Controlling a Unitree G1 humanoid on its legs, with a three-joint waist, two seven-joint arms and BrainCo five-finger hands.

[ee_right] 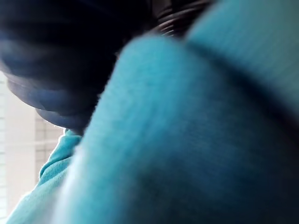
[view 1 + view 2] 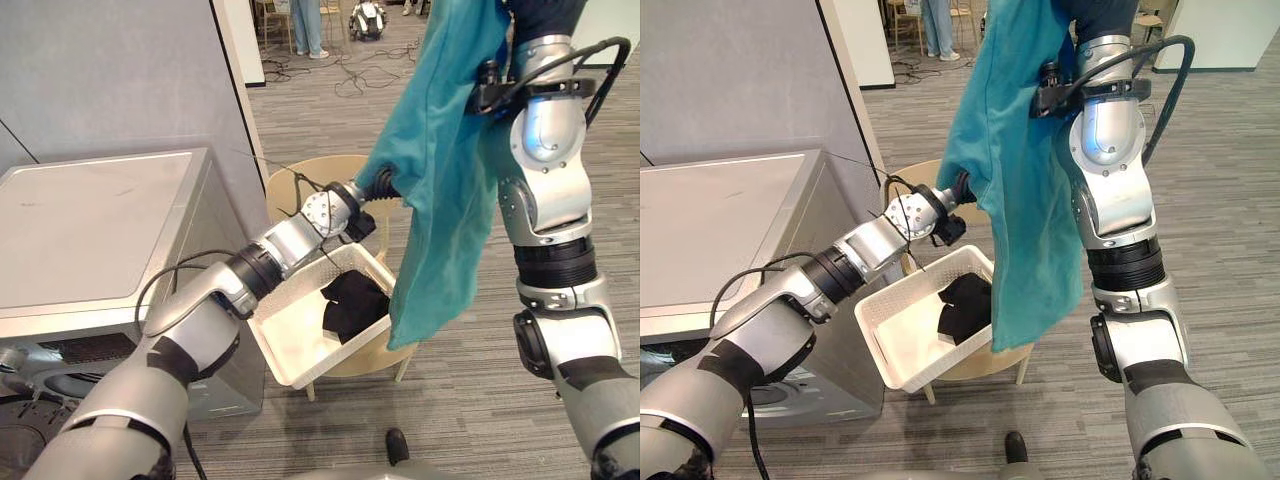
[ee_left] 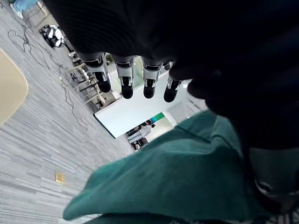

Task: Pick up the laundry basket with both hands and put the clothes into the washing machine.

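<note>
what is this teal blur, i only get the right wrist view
observer: a teal garment, hanging from your raised right arm down past the rim of the white basket.
operator: anything in the basket
observer: one black garment. The basket sits on a beige chair beside the washing machine.
operator: where's the left hand
observer: the left hand reaches up against the teal garment's side, fingers straight, not gripping it.
</note>
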